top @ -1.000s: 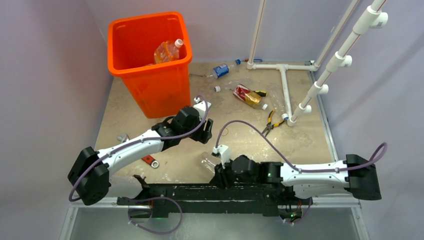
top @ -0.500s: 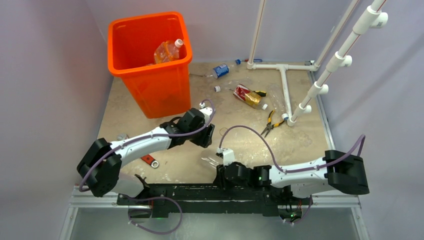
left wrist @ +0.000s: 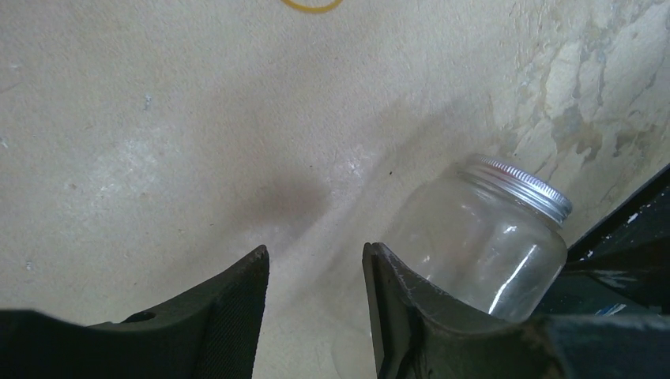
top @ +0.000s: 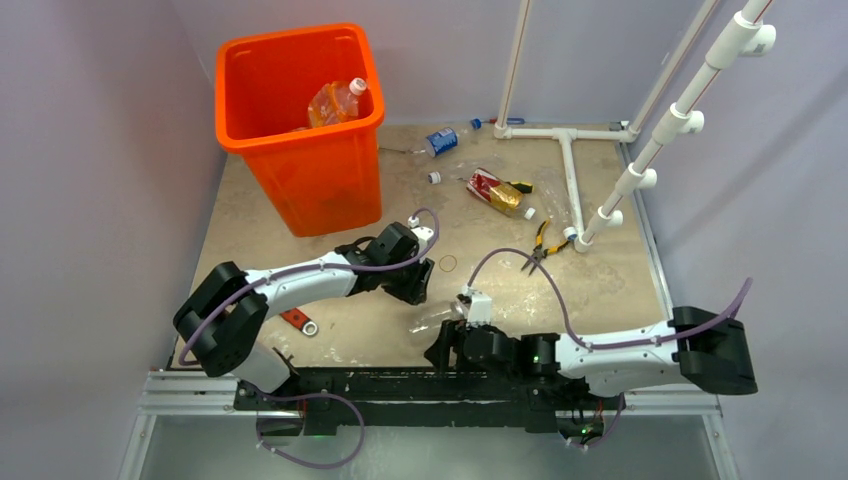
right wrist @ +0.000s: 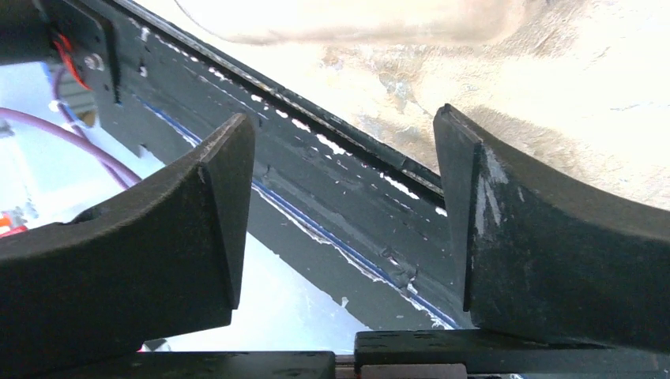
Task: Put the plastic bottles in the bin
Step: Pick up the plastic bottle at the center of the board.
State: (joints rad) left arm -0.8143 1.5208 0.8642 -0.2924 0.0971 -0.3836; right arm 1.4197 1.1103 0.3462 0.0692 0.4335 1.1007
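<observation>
The orange bin (top: pixel 300 130) stands at the back left with an orange-tinted bottle (top: pixel 335 101) inside. More plastic bottles lie behind the arms: a blue-labelled one (top: pixel 440 140), a red-labelled one (top: pixel 490 188) and a small clear one (top: pixel 447 176). A clear container with a silver screw lid (top: pixel 437 316) (left wrist: pixel 482 237) lies on its side near the front edge. My left gripper (top: pixel 418 288) (left wrist: pixel 314 257) hovers low just beside it, jaws narrowly open with only table between them. My right gripper (top: pixel 440 352) (right wrist: pixel 344 126) is wide open over the black base rail (right wrist: pixel 332 197), holding nothing.
Yellow-handled pliers (top: pixel 540 245) lie right of centre. A red-handled wrench (top: pixel 298 320) sits by the left arm. A white pipe frame (top: pixel 570 180) occupies the back right. A thin ring (top: pixel 447 263) (left wrist: pixel 310 4) lies on the table ahead of the left gripper.
My right gripper has opened wide and dropped back over the base rail. My left arm has moved toward the front, its jaws narrowing. The clear container has shifted slightly right.
</observation>
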